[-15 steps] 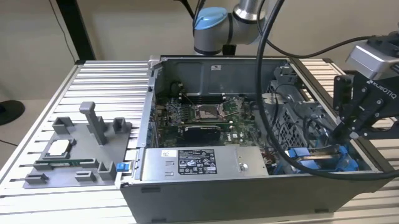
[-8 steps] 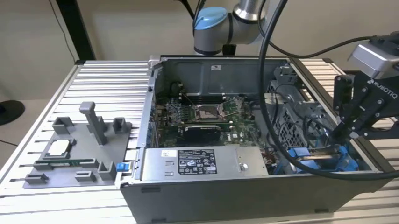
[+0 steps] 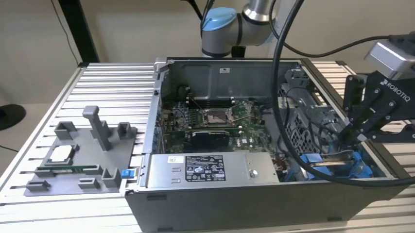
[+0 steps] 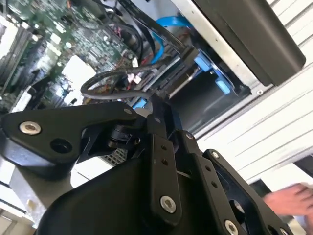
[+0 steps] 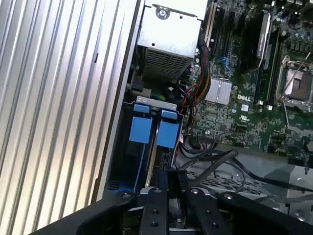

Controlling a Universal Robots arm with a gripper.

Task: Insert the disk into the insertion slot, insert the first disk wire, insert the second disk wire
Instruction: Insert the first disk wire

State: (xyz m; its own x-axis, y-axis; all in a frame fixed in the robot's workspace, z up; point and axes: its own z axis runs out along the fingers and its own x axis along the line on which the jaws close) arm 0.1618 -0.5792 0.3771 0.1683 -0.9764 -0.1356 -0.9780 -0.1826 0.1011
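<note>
The disk (image 5: 146, 131) sits in its bay (image 5: 155, 102), long axis toward the tool (image 5: 171, 182).

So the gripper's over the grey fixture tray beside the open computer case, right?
No. The exterior view shows the gripper reaching into the open computer case, at the blue frames on that view's right; the grey fixture tray lies apart on its left.

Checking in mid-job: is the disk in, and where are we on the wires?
Done: the disk's blue frame sits down in the drive slot. In hand: the pincer is at that bay, apparently shut on a black wire. Left: I cannot confirm either wire plugged in, so both wire steps count as open.
</note>
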